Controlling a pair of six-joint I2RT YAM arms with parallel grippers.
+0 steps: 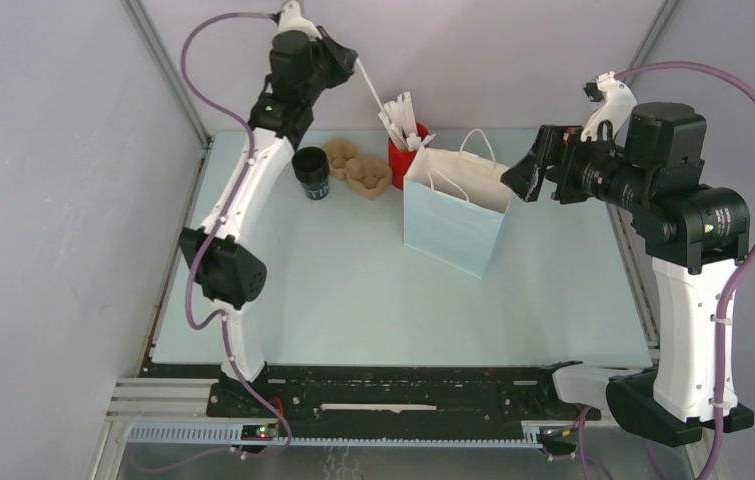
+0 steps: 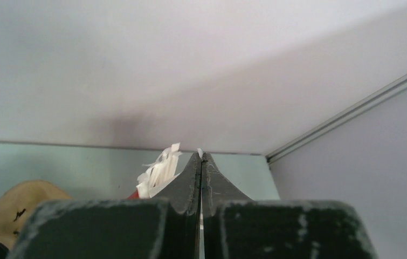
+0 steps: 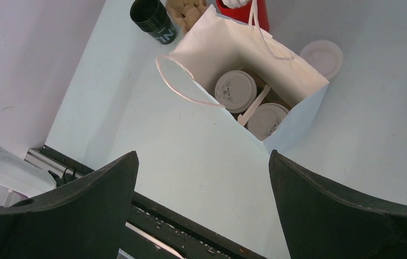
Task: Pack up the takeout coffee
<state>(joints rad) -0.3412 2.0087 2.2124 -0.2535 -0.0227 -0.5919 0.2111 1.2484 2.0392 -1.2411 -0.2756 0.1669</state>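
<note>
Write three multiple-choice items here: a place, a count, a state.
1. Where do the lidded cups stand? A. inside the paper bag B. beside it C. on top of it
2. How many lidded cups are in the bag? A. one B. two C. four
3. How is the right gripper? A. shut on a handle B. shut on a lid C. open, empty
Answers: A, white lids show in the bag's mouth; B, two lids side by side; C, jaws wide apart, nothing between.

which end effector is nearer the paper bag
Right. The right end effector hangs open at the paper bag's right rim; left end effector is far back-left, pinching a white stick.
</note>
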